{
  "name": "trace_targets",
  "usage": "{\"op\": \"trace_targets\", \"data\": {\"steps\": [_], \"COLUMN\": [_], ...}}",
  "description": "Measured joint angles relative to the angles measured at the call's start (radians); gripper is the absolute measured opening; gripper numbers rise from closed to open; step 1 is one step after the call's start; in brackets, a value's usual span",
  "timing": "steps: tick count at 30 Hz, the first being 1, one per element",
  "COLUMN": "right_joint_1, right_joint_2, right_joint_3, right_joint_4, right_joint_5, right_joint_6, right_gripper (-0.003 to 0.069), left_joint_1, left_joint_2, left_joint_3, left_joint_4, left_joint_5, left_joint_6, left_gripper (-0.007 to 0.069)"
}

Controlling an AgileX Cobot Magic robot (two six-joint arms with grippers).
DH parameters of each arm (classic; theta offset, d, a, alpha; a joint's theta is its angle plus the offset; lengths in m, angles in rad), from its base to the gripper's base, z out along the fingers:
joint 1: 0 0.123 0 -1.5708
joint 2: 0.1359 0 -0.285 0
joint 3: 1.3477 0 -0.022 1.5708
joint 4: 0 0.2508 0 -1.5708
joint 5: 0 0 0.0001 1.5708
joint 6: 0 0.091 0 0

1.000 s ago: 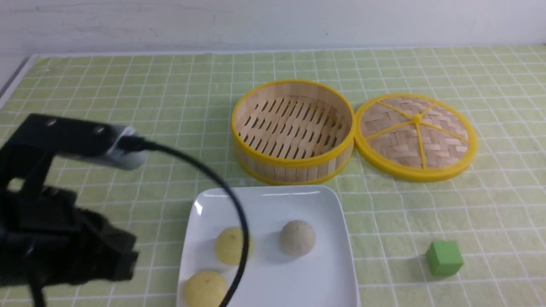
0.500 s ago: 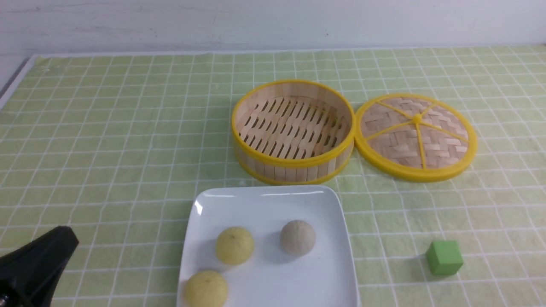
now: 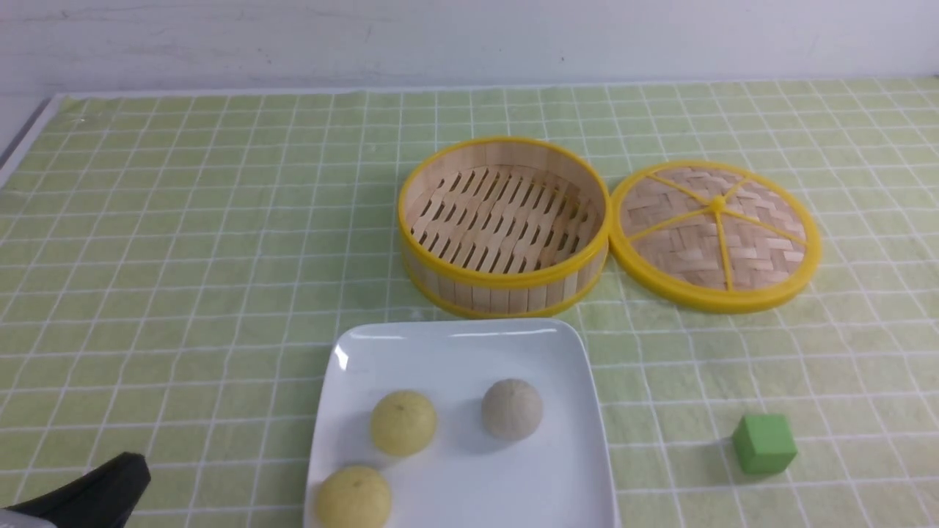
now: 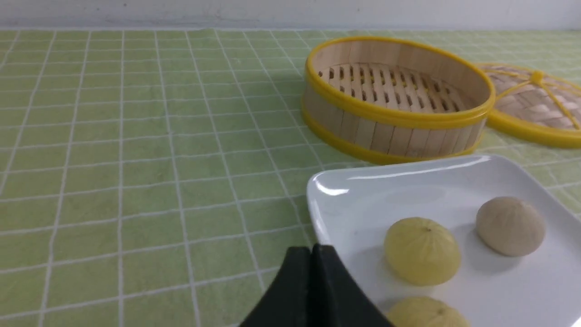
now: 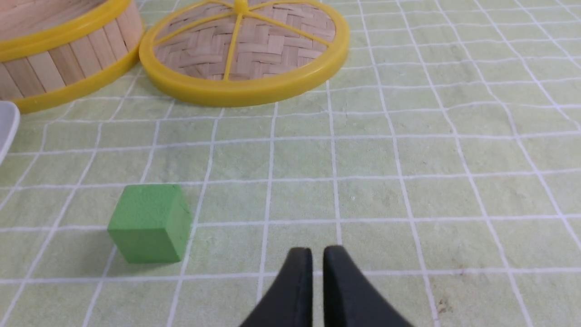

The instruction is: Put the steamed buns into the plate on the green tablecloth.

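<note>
Since a second ago the left gripper (image 4: 312, 254) has pulled back off the plate (image 3: 469, 341), fingers pressed together, empty. Three steamed buns (image 3: 403, 422) sit on it. Right gripper (image 5: 317, 256) looks nearly closed, holding nothing.

Bright, even overhead light w/ soft, short shadows beside the steamed buns (image 3: 403, 422); white glare streaks lined the plate (image 3: 447, 334) rim. Frames sharp, slight softness toward the edges.
</note>
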Motion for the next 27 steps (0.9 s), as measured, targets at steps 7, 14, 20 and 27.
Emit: {"op": "trace_targets", "data": {"steps": [7, 14, 20, 27], "right_joint_1": [0.0, -0.004, -0.005, -0.005], "right_joint_2": [0.0, 0.0, 0.0, 0.0], "right_joint_3": [0.0, 0.0, 0.0, 0.0], "right_joint_4": [0.0, 0.0, 0.0, 0.0], "right_joint_5": [0.0, 0.0, 0.0, 0.0], "right_joint_6": [0.0, 0.0, -0.001, -0.007], "right_gripper": [0.0074, 0.0081, 0.0083, 0.0093], "left_joint_1": [0.196, 0.284, 0.289, 0.353], "left_joint_2": [-0.156, -0.176, -0.177, -0.177], "left_joint_3": [0.011, 0.089, 0.09, 0.09], "left_joint_4": [0.057, 0.058, 0.058, 0.058], "left_joint_5": [0.229, 0.198, 0.196, 0.196], "left_joint_6": [-0.013, 0.027, 0.033, 0.034], "left_gripper": [0.0002, 0.0005, 0.0012, 0.0016]}}
